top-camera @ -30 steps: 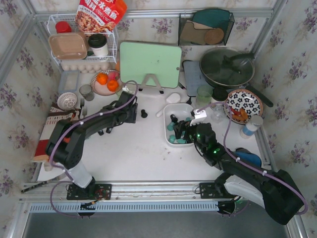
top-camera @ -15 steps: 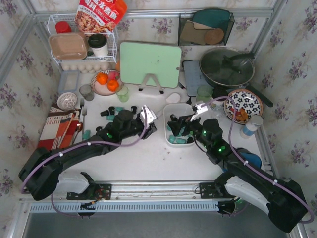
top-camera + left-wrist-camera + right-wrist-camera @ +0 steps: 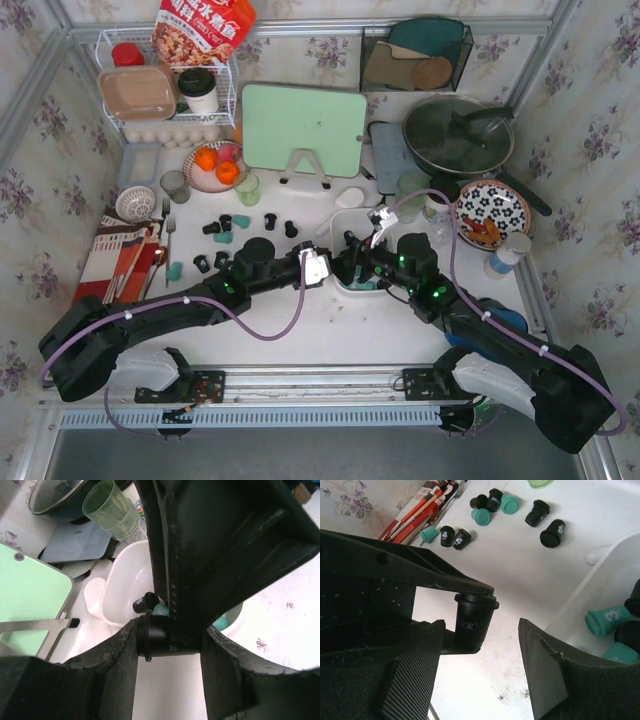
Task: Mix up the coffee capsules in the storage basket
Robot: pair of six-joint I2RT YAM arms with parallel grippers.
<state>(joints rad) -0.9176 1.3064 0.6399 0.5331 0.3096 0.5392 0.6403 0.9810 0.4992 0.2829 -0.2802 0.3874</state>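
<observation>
Two grippers meet well above the middle of the white table (image 3: 290,320). Half a second ago the left gripper (image 3: 315,268) hung further back and to the left. Now it sits just outside the near left corner of the storage basket (image 3: 120,582), with the left arm (image 3: 170,305) stretched almost flat from its base. Its fingers clamp a black capsule (image 3: 472,617) end to end above the table. The capsule's long axis runs from finger to finger, wide rim against one, narrow base against the other. The right gripper (image 3: 350,268) has slid left over the basket to face it, fingers spread wide and holding nothing. Inside the basket, a teal capsule marked 3 (image 3: 609,620) lies on its side among other teal and black ones. Further back on the left, loose capsules (image 3: 240,222) lie scattered on the table.
</observation>
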